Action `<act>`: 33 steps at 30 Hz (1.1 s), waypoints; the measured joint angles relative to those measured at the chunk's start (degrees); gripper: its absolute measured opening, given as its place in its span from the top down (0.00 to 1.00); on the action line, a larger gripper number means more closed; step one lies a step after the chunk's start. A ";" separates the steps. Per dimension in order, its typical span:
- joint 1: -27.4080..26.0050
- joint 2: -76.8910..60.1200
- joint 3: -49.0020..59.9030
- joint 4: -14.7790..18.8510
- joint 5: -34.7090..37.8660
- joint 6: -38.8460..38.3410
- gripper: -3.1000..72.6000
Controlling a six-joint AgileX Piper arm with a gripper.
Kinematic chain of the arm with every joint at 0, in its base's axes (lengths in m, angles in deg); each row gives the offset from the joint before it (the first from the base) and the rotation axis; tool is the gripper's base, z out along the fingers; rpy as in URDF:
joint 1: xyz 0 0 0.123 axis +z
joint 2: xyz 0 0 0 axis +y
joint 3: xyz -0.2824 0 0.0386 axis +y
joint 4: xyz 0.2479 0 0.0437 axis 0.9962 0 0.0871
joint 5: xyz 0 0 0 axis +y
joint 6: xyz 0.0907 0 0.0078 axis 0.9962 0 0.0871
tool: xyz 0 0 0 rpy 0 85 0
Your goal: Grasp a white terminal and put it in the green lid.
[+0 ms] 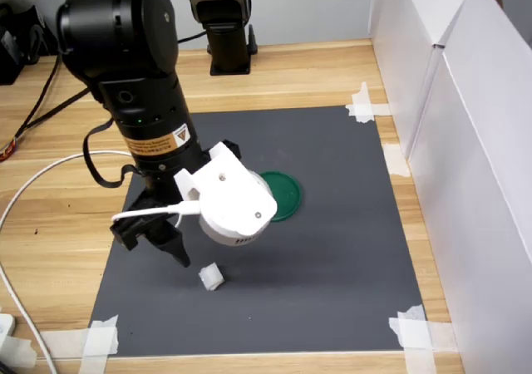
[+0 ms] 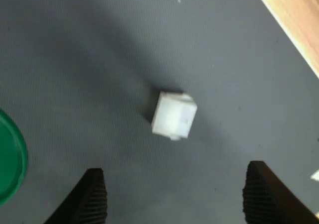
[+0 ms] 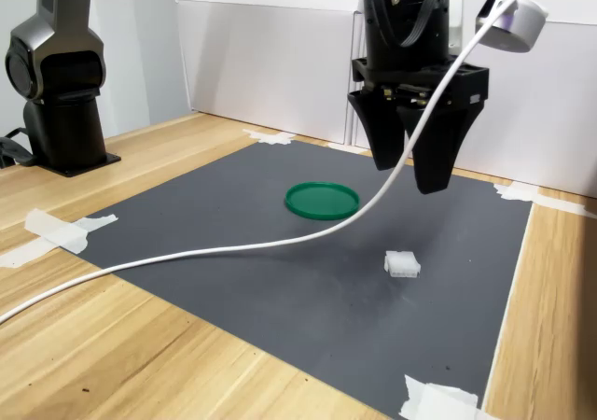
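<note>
The white terminal (image 1: 211, 277) (image 3: 402, 264) is a tiny blocky piece lying on the dark mat. In the wrist view the terminal (image 2: 173, 115) sits just ahead of the gap between the two black fingers. My gripper (image 1: 156, 249) (image 2: 174, 171) (image 3: 408, 170) hangs open above the mat, holding nothing and not touching the terminal. The green lid (image 1: 285, 195) (image 3: 322, 199) lies flat near the mat's middle, empty, partly covered by the white wrist camera housing in the first exterior view. Only an edge of the green lid (image 2: 9, 164) shows in the wrist view.
A dark grey mat (image 1: 332, 249) is taped at its corners to a wooden table. A white cable (image 3: 233, 248) trails from the wrist camera across the mat. White box walls (image 1: 465, 116) stand at the first exterior view's right. A second black arm base (image 3: 61, 121) stands beyond the mat.
</note>
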 joint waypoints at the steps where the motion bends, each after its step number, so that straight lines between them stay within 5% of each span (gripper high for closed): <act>1: 0.00 0.30 0.00 0.00 -0.27 0.12 0.07; 33: 0.00 8.12 0.00 -1.94 -2.41 0.88 0.07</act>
